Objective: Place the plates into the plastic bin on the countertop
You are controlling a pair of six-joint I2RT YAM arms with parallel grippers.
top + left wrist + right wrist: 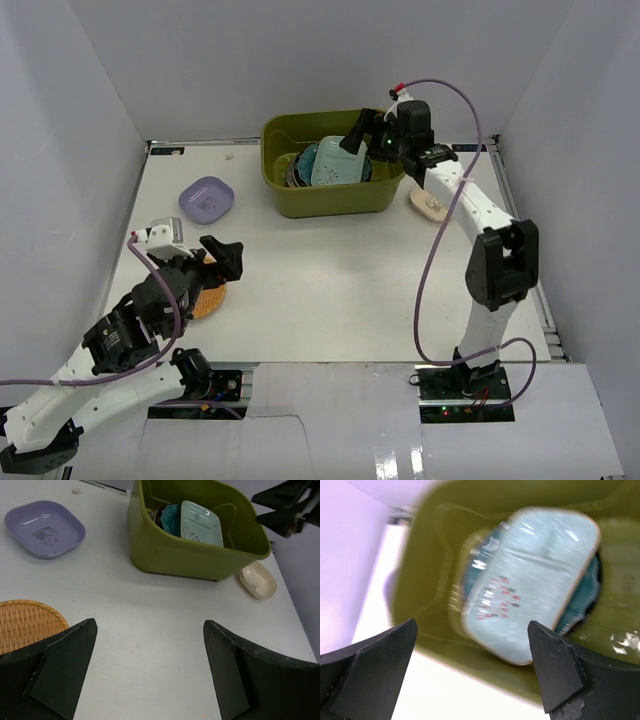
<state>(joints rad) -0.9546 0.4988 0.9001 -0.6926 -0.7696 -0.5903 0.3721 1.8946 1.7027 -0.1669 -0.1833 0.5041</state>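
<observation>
Ideally, since the mint rectangular plate (pixel 335 160) leaned inside the olive-green plastic bin (pixel 330 203) beneath the wide-open right gripper (pixel 360 136), that arm needed to rise straight out, while the equally spread left gripper (pixel 150 630) hung above the orange woven plate (pixel 25 622).

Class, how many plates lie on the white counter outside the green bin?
3: a lavender plate far left, an orange woven plate by the left claw, and a cream plate just right of the bin. More might be hidden.
</observation>
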